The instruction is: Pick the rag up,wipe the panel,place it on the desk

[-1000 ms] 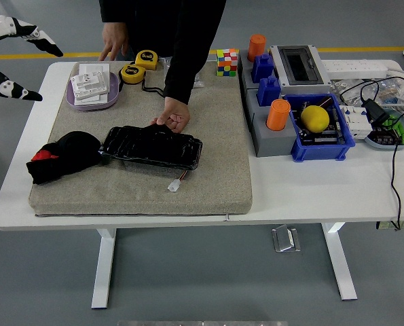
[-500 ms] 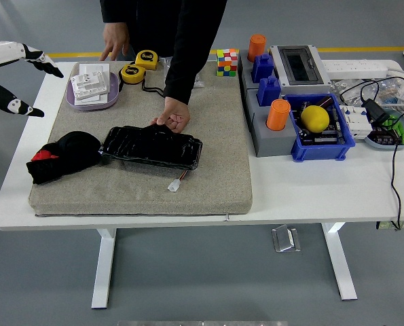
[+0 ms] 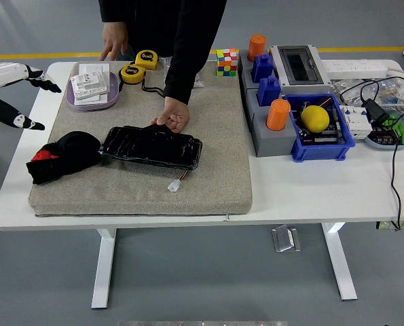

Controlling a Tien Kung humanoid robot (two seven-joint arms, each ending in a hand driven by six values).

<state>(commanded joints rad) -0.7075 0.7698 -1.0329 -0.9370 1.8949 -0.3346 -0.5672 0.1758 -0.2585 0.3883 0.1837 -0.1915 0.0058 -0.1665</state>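
Left hand (image 3: pixel 15 95) (fingers spread) hovers off the table's (image 3: pixel 310 190) left edge.

my left hand (image 3: pixel 15 95), white with black fingertips, shows at the frame's upper left. the rag (image 3: pixel 60 155) is black with a red patch, the panel (image 3: pixel 151 146) glossy black, on a beige-grey mat (image 3: pixel 215 163) over the white worktop (image 3: pixel 310 190). right of centre: a blue bin (image 3: pixel 324 146), a yellow ball (image 3: pixel 315 118), orange cylinders (image 3: pixel 278 115).
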